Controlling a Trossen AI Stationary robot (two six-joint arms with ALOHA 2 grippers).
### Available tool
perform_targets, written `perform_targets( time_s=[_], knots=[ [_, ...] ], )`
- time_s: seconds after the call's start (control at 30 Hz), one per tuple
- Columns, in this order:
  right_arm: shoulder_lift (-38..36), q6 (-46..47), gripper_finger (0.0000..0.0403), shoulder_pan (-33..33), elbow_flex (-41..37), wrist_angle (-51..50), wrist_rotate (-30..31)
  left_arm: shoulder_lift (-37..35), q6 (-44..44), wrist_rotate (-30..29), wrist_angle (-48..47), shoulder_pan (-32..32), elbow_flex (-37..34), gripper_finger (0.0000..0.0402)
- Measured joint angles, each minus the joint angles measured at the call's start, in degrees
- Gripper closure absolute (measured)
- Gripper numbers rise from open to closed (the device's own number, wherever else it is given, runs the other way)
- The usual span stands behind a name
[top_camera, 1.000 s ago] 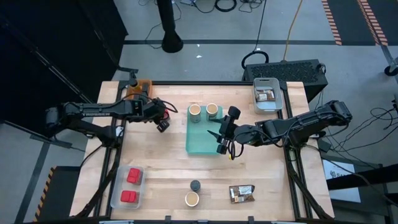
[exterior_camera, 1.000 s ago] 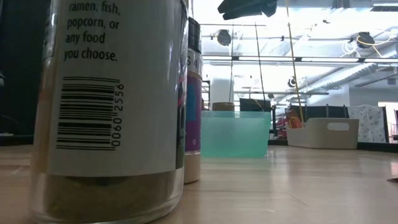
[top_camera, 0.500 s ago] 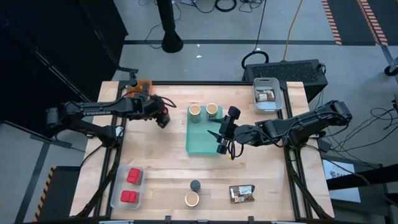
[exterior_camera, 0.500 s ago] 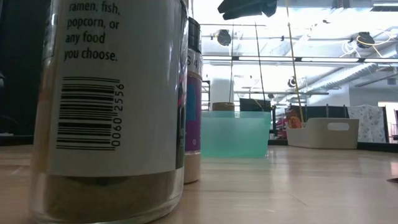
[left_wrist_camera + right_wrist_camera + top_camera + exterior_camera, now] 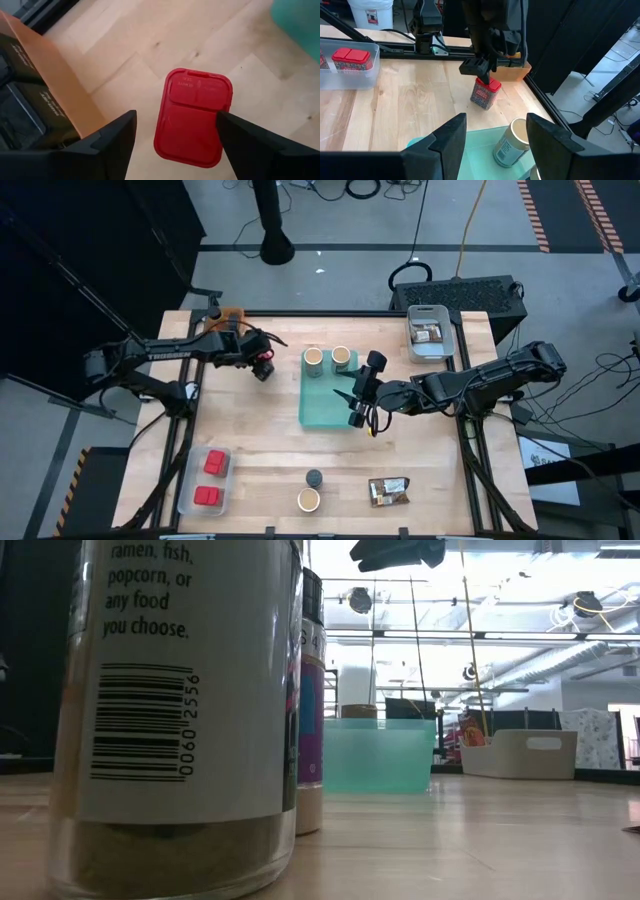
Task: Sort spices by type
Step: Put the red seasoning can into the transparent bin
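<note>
Spice box (image 5: 263, 370) on table (image 5: 260, 450), between orange bin (image 5: 224, 320) and teal tray (image 5: 325, 405).

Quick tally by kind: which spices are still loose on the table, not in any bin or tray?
red box: 1
tan jar: 1
black jar: 1
brown packet: 1
Total: 4
</note>
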Motion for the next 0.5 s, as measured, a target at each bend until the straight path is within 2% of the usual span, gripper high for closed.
perform_targets(
  time_s=[0.23,0.5],
  knots=[
    [0.0,-0.1,0.0213,0.0,0.0,0.0,0.0,0.1,0.7,1.6,-1.1,0.9,0.7,0.0127],
    [0.0,-0.2,0.0213,0.0,0.0,-0.1,0.0,0.2,3.3,4.1,-5.9,1.5,6.3,0.0127]
  ],
)
